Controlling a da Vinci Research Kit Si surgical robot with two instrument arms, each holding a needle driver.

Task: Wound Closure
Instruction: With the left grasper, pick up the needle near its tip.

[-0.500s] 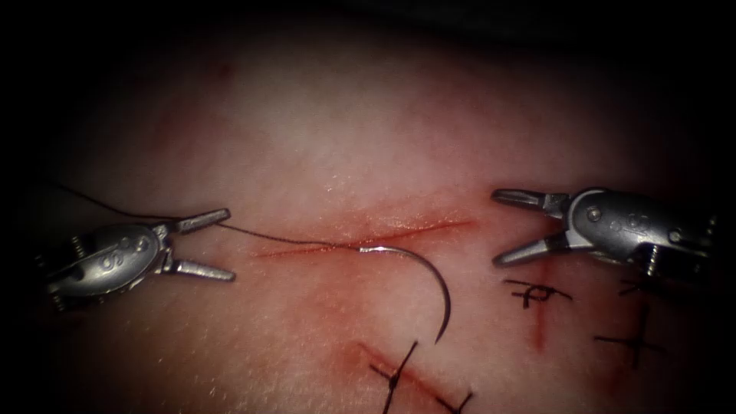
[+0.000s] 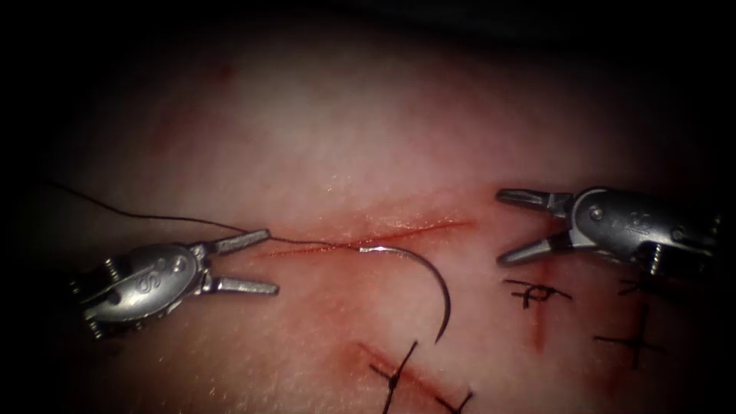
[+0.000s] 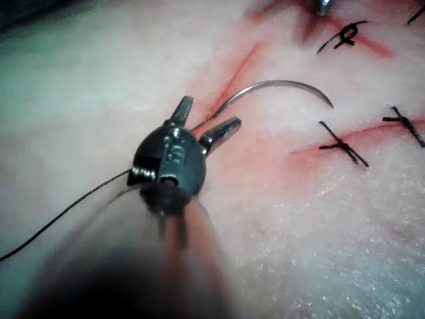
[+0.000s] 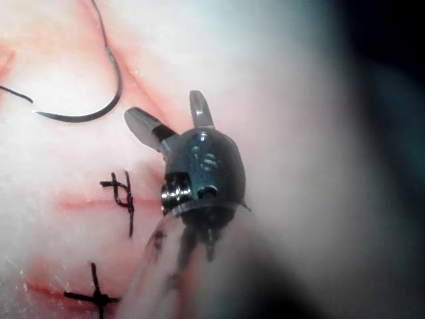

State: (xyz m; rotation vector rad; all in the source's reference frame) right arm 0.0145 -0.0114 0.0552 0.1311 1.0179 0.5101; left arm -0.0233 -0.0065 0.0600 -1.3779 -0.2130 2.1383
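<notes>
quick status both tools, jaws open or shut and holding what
Left tool: jaws open, holding nothing; thread runs past its upper jaw.
Right tool: jaws open, holding nothing.
Needle: lies free on the tissue beside the cut.

Endoscope above and in front; 2 close wrist views along shafts (shared: needle [image 2: 429,280], tissue [image 2: 322,138])

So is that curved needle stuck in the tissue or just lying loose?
Lying loose: the needle rests whole on the tissue, both ends visible, neither tool holding it.

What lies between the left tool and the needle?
In the endoscope view, only thread over bare tissue along the cut, running from the open left tool to the needle, which lies free.
</notes>
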